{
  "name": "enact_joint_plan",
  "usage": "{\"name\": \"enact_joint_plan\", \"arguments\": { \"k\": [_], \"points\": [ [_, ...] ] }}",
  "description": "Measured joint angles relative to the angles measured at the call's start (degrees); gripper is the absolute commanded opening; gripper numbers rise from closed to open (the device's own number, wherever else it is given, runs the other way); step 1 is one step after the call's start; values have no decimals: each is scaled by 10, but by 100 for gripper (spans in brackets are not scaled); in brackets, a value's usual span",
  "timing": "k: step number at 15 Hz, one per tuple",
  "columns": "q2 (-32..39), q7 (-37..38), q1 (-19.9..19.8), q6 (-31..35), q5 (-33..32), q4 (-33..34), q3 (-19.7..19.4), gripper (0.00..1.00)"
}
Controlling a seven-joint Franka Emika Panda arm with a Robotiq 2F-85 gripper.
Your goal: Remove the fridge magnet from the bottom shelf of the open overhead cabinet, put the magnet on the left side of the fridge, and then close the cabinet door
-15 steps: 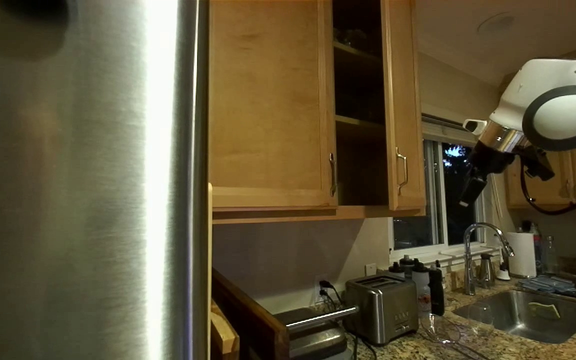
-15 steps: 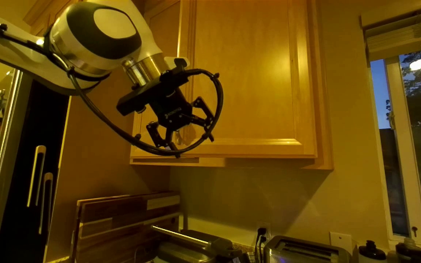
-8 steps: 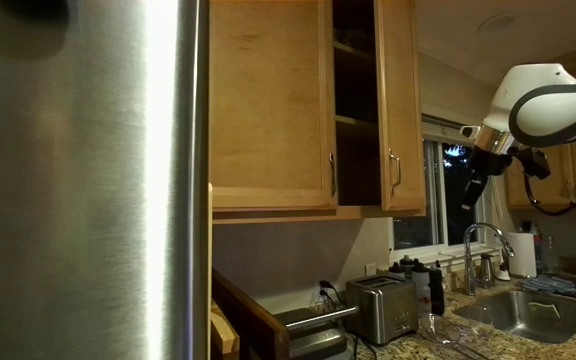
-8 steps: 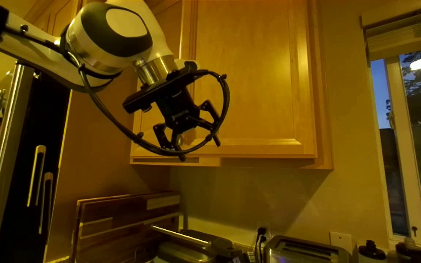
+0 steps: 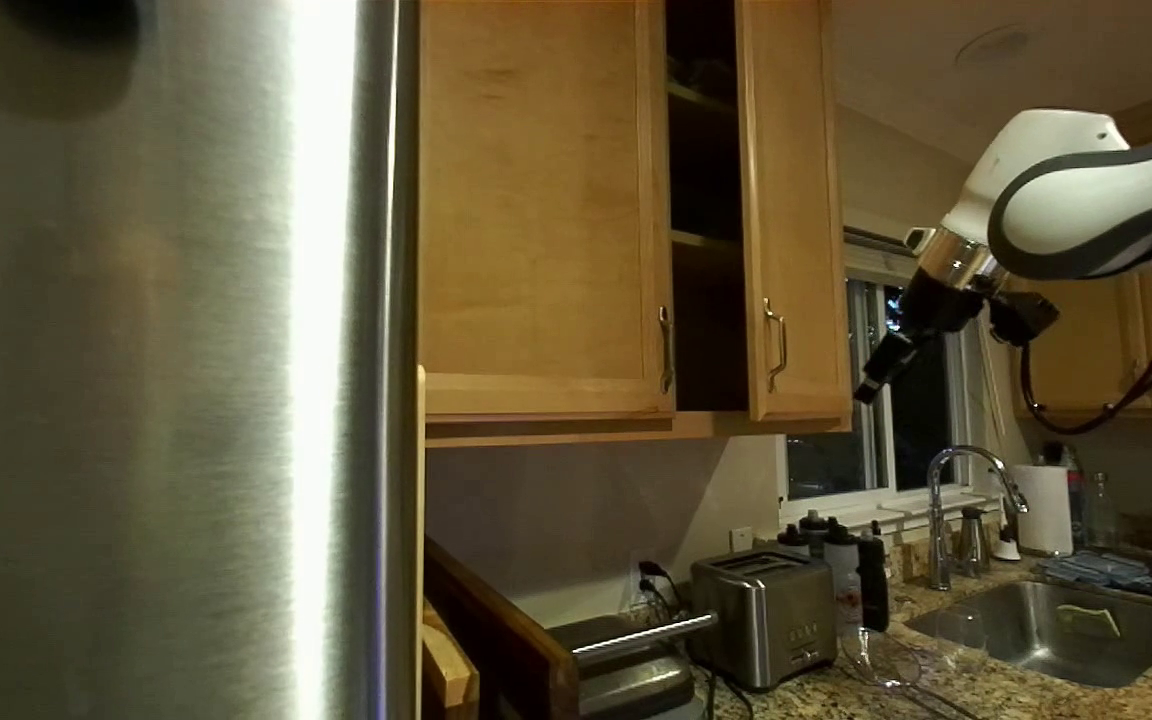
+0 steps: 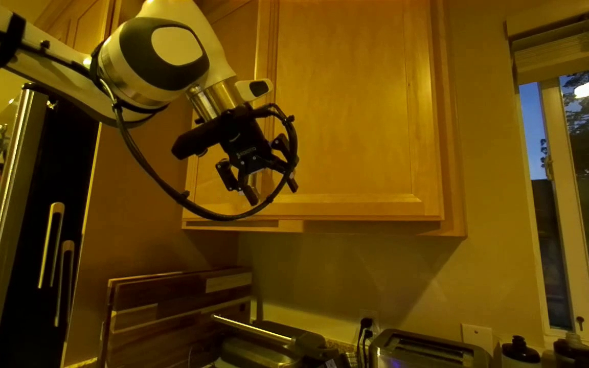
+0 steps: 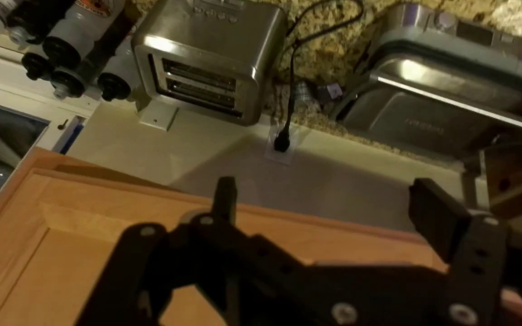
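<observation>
The honey-coloured overhead cabinet [image 5: 708, 424] is partly open, its shelves in shadow. Only the front edge of its bottom shelf shows. The cabinet door [image 5: 801, 200] stands ajar; it also shows in an exterior view [image 6: 345, 102] and the wrist view [image 7: 75, 271]. Its metal handle [image 5: 782, 340] is mostly hidden behind my gripper in an exterior view. My gripper [image 5: 866, 390] is open and empty in front of the door's lower part, also in an exterior view [image 6: 273, 191] and the wrist view [image 7: 322, 194]. The steel fridge [image 5: 166, 400] is at the left. I cannot make out the magnet.
A wider closed cabinet [image 5: 536, 200] adjoins the open one. Below are a toaster [image 5: 764, 615], a steel grill appliance [image 5: 631, 685], cutting boards [image 6: 182, 312] and several bottles [image 5: 841, 570]. A faucet [image 5: 936, 520] and sink [image 5: 1126, 640] lie beyond. A cable loops beside my gripper.
The door has swung further in and the cabinet opening is narrower. The arm has moved towards the door, and the gripper has turned a little. The gripper stays open.
</observation>
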Motion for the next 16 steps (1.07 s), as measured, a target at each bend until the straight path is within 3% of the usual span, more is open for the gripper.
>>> {"name": "enact_joint_plan", "arguments": {
  "k": [4, 9, 13, 16],
  "points": [
    [62, 102, -41, 90, 14, 37, 42, 42],
    [160, 200, -104, 154, 17, 97, 90, 9],
    [227, 225, -109, 166, 23, 155, 114, 2],
    [266, 230, -108, 167, 25, 202, 128, 5]
  ]
}}
